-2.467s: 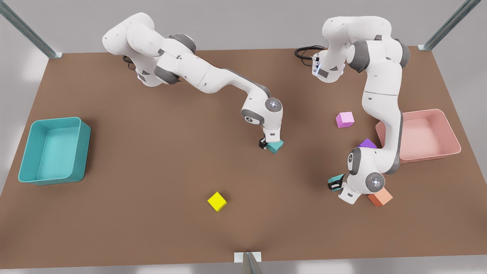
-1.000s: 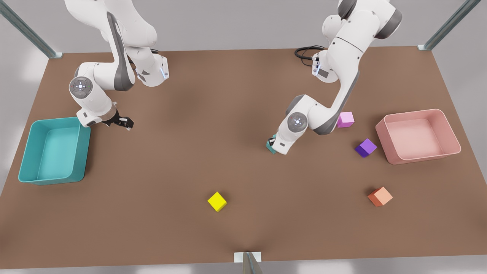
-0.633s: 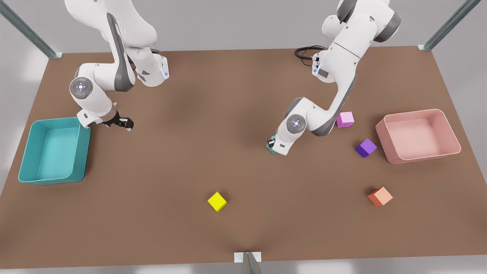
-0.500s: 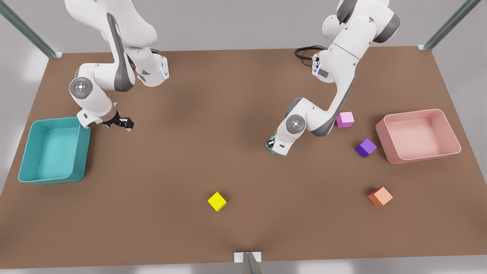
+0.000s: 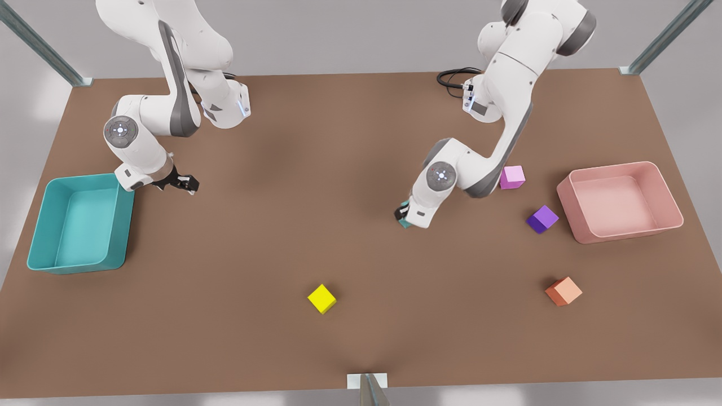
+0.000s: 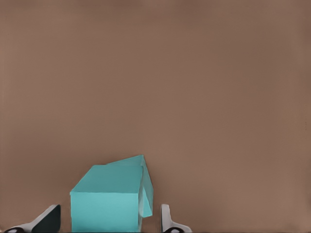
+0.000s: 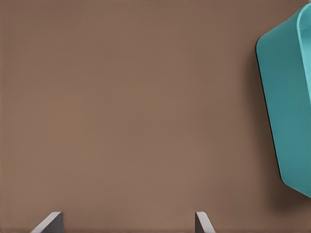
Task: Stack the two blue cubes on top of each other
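Observation:
The two blue cubes (image 5: 404, 223) stand as a stack right of the table's middle, mostly hidden under my left wrist in the front view. In the left wrist view the upper cube (image 6: 107, 204) sits on the lower cube (image 6: 147, 194), which is turned slightly and peeks out at one side. My left gripper (image 6: 109, 219) is open, with a narrow gap between each finger and the upper cube. Beside the teal tray (image 5: 121, 225), my right gripper (image 5: 183, 183) waits open with nothing between its fingers (image 7: 51, 221).
A pink cube (image 5: 511, 177), a dark purple cube (image 5: 542, 219) and a pink tray (image 5: 620, 200) lie to the front view's right of the stack. An orange cube (image 5: 563, 291) and a yellow cube (image 5: 321, 298) sit nearer the front edge.
My left arm carried its blue cube from the front right to the middle cube, and its wrist has just shifted slightly. My right arm withdrew from the middle to the teal tray and stays still.

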`<action>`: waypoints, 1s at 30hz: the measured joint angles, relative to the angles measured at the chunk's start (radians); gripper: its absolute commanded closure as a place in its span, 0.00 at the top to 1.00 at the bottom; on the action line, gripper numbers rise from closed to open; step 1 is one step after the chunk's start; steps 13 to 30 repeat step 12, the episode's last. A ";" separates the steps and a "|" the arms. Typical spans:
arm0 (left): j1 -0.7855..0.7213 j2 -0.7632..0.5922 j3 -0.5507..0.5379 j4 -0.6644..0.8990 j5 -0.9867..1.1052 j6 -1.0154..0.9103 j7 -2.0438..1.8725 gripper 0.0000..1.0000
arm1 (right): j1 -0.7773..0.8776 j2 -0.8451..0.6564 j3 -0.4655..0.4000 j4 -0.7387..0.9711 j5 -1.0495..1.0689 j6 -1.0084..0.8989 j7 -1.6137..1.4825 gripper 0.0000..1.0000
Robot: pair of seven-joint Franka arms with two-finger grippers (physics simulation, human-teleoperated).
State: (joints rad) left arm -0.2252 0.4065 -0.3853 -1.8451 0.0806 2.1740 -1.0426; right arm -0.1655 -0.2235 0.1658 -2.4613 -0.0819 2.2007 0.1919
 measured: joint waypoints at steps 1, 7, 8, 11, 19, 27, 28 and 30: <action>0.007 -0.012 0.000 0.082 0.012 -0.061 0.004 1.00 | 0.000 0.000 0.000 0.000 0.000 0.000 0.000 1.00; 0.288 -0.018 0.054 0.568 0.034 -0.462 0.174 1.00 | 0.000 -0.001 0.000 0.000 0.001 -0.002 -0.002 1.00; 0.276 -0.057 0.167 0.572 -0.011 -0.500 0.220 1.00 | 0.001 -0.002 0.000 0.000 0.001 -0.005 -0.003 1.00; 0.252 -0.191 0.278 0.423 -0.070 -0.521 0.336 1.00 | -0.009 -0.007 0.000 0.001 0.001 -0.038 -0.014 1.00; 0.244 -0.197 0.285 0.419 -0.082 -0.527 0.371 1.00 | -0.011 0.008 -0.001 0.002 0.002 -0.052 -0.018 1.00; 0.244 -0.197 0.285 0.419 -0.082 -0.527 0.371 1.00 | -0.011 0.008 -0.001 0.002 0.002 -0.052 -0.018 1.00; 0.244 -0.197 0.285 0.419 -0.082 -0.527 0.371 1.00 | -0.011 0.008 -0.001 0.002 0.002 -0.052 -0.018 1.00; 0.244 -0.197 0.285 0.419 -0.082 -0.527 0.371 1.00 | -0.011 0.008 -0.001 0.002 0.002 -0.052 -0.018 1.00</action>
